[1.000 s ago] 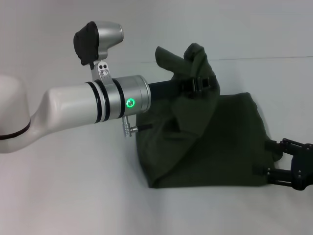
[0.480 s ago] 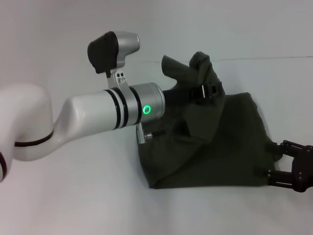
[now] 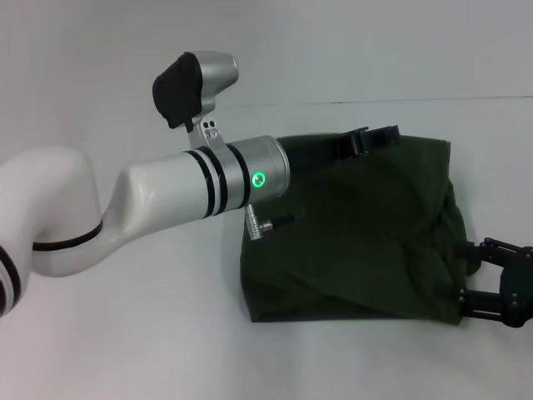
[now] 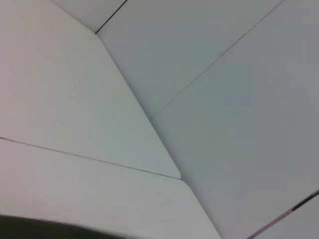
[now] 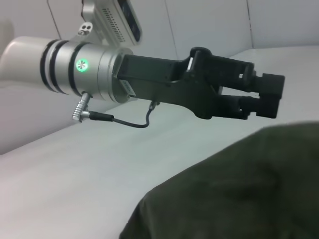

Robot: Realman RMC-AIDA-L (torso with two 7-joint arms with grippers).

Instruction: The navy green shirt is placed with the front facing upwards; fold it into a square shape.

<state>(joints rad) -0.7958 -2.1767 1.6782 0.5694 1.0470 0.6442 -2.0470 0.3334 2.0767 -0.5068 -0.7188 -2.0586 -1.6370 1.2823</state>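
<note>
The left arm reaches across from the robot's left, nearly level above the white table, its left gripper held over the far edge of the navy green shirt. The right wrist view shows the left gripper's 2 fingers close together with nothing between them, clear of the cloth. The shirt lies folded into a rough rectangle, plain green side up. The right gripper sits at the shirt's right edge, fingers spread, held above the fabric.

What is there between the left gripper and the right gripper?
In the head view, only the folded shirt lies between the left gripper, at its far edge, and the right gripper, at its near right corner.
</note>
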